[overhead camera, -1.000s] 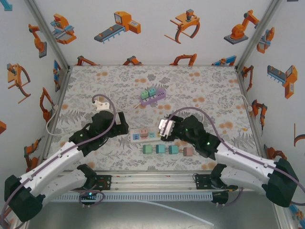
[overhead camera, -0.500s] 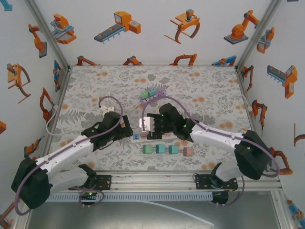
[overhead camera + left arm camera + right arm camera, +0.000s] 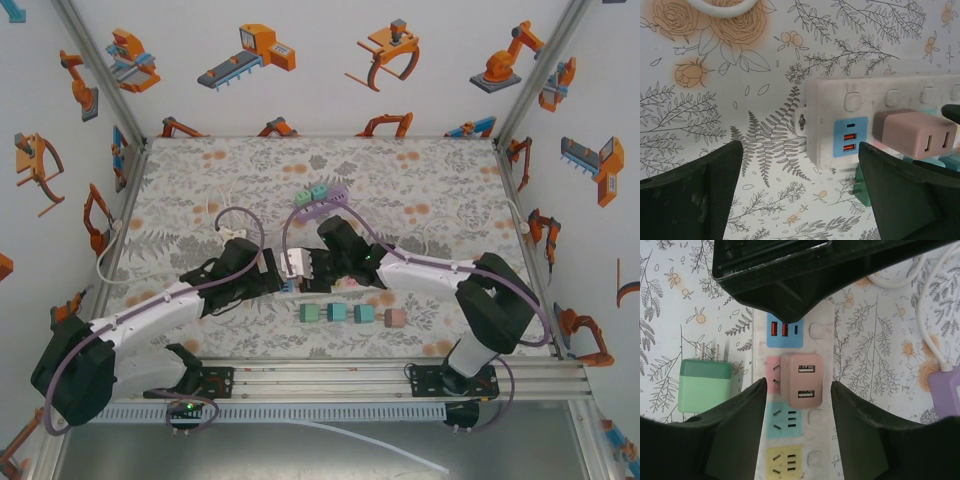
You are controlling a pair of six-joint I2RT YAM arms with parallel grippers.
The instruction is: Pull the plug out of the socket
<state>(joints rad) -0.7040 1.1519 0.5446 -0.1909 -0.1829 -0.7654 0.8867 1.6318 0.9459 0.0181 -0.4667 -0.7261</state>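
Observation:
A pink plug (image 3: 801, 380) with two USB ports sits in the pink socket of the white power strip (image 3: 817, 335). My right gripper (image 3: 799, 390) hangs over the strip, open, one finger on each side of the plug with a small gap on both sides. The same pink plug (image 3: 914, 139) also appears in the left wrist view on the power strip (image 3: 830, 115). My left gripper (image 3: 800, 195) is open at the strip's USB end, its right finger close by the strip's corner. From above, the left gripper (image 3: 270, 277) and right gripper (image 3: 300, 266) meet over the strip.
A loose green plug (image 3: 705, 385) lies beside the strip, one of a row of loose plugs (image 3: 337, 312) in front of it. A purple strip (image 3: 322, 205) with plugs lies behind. A white cable (image 3: 110, 262) runs along the left wall.
Both arms have moved in over the power strip, the right one sliding left. The right jaws have narrowed around the pink plug and the left jaws have narrowed a little.

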